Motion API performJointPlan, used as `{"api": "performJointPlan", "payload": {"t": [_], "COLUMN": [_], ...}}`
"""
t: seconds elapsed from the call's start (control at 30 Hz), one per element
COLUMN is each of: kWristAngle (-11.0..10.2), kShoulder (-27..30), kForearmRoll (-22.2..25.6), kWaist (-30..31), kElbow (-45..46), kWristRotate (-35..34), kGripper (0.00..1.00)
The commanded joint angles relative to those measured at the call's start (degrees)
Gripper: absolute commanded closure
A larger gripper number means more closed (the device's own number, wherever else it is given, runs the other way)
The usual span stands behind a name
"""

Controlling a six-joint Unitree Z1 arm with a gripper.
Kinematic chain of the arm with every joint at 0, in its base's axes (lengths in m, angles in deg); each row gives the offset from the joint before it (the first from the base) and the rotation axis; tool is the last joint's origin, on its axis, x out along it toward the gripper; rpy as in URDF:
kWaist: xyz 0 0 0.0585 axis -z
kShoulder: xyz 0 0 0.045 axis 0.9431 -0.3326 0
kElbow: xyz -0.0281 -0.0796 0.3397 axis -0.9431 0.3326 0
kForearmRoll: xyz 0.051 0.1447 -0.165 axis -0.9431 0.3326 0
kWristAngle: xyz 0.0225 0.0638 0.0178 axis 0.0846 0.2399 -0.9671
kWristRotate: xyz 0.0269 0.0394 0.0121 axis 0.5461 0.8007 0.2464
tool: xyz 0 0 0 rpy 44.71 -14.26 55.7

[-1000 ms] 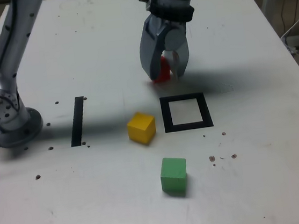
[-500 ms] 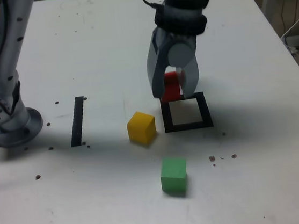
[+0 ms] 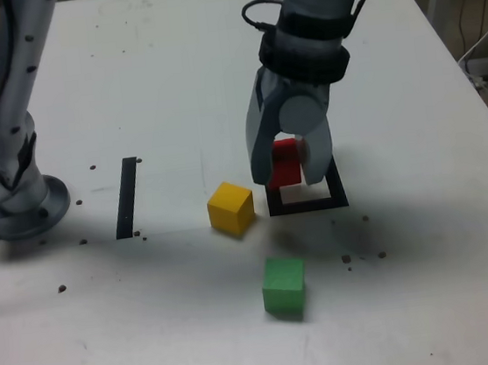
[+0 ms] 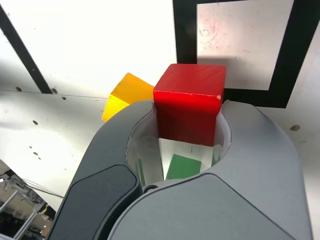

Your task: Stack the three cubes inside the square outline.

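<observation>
Green cube (image 3: 284, 287) sits nearest on the bench (image 3: 152, 70), well apart from the rest, with the yellow cube (image 3: 230, 208) farther back, just beside the square outline (image 3: 340, 193) on the exterior view's left. Both lie loose, untouched. Behind them the claw (image 3: 289, 161) is clamped on the red cube (image 3: 286, 161), carrying it clear of the bench. A second ago that cube hung beyond the far edge of the outline; now it has swung nearer and hangs over the frame's far left part, as the exterior view shows it. The wrist view shows the white centre lying ahead of the cube, not squarely under it. So the first placement looks close: a little more travel to centre, then lowering and letting go
</observation>
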Motion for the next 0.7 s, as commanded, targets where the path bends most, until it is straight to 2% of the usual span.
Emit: {"api": "performJointPlan", "payload": {"t": [0.0,0.3,0.67], "kWristAngle": [-0.4,-1.5,-1.8], "kShoulder": [-1.0,-3.3,-4.9], "kForearmRoll": [-0.2,-0.2,-0.3], "kWaist": [-0.1,-1.3,-2.2], "kElbow": [-0.8,-2.5,-3.6], "kWristRotate": [0.4,1.7,2.6], "kGripper": [0.73,0.73,0.73]}}
